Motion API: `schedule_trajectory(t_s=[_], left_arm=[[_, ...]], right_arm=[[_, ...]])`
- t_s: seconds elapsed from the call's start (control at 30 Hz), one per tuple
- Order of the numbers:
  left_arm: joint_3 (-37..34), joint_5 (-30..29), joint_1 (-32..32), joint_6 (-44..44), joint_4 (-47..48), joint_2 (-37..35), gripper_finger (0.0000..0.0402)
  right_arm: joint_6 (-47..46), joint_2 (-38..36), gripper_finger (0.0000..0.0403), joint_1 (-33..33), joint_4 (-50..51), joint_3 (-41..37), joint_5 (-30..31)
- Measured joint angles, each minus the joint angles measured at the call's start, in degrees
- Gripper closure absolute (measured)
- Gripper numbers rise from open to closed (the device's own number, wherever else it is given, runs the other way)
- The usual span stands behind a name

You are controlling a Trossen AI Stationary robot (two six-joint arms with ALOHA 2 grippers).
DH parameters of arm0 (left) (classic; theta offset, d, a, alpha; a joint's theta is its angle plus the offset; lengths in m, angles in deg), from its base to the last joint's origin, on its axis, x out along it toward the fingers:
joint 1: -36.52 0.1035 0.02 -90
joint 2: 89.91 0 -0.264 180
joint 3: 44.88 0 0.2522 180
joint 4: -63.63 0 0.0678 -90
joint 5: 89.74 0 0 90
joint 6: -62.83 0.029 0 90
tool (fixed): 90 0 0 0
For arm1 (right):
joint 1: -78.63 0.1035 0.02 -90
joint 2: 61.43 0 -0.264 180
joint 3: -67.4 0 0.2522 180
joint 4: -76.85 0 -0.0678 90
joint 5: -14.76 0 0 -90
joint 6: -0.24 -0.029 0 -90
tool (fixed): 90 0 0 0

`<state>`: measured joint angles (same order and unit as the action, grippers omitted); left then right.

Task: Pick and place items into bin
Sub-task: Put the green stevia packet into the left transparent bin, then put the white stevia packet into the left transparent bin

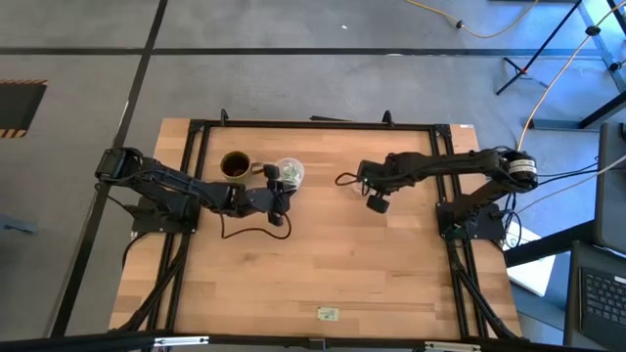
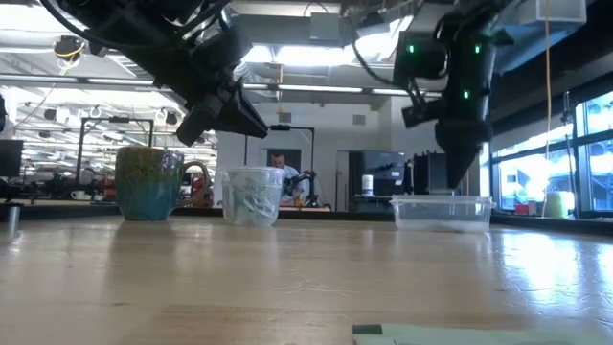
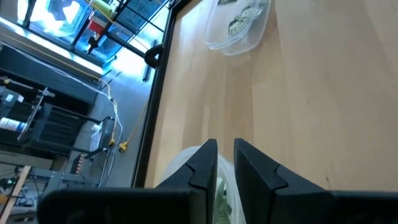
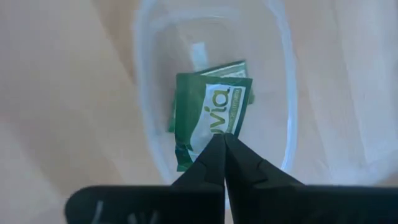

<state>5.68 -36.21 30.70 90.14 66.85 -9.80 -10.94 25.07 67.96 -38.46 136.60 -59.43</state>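
Step in hand looks like the drop-off: right gripper (image 4: 222, 144) hangs directly over the clear bin (image 4: 283, 81), fingers pinched on a green-and-white packet (image 4: 211, 118) dangling just below the tips, w/ another packet (image 4: 227, 70) already lying in the bin beneath. Next move calls for parting the fingers so it falls inside the walls. Left gripper (image 3: 225, 163) sits above the clear cup (image 2: 252, 195) of packets, fingers nearly together w/ a thin gap, nothing visibly held. A mug (image 2: 149, 182) stands beside the cup.

A green-and-white packet (image 4: 211, 121) is showing at centre frame inside a clear bin (image 4: 280, 93); dark fingers (image 4: 239, 165) are framing it below; a teal-and-olive mug (image 2: 148, 182) is standing at left on pale wood.
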Motion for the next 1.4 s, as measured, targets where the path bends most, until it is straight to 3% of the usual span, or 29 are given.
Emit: schedule_trajectory(t_s=[0.43,0.8,0.93,1.17,1.4], left_arm=[[0.00,0.02,-0.20,-0.04,0.00,0.00,0.0354],[0.01,0.02,-0.20,-0.09,0.00,0.00,0.0354],[0.00,0.02,-0.20,-0.11,0.00,0.00,0.0354],[0.00,0.04,-0.20,-0.10,0.00,0.00,0.0354],[0.00,0.04,-0.20,-0.06,0.00,0.00,0.0354]], right_arm=[[1.27,0.00,0.0395,-5.29,-8.08,-7.52,-0.87],[-0.61,0.00,0.0321,-5.29,-8.44,-7.46,-0.87],[-3.65,-0.09,0.0304,-5.02,-4.02,-4.29,-0.87],[-5.78,-1.08,0.0301,2.35,-5.47,2.56,-3.77],[-3.51,-1.11,0.0301,15.56,-18.62,2.20,-9.02]])
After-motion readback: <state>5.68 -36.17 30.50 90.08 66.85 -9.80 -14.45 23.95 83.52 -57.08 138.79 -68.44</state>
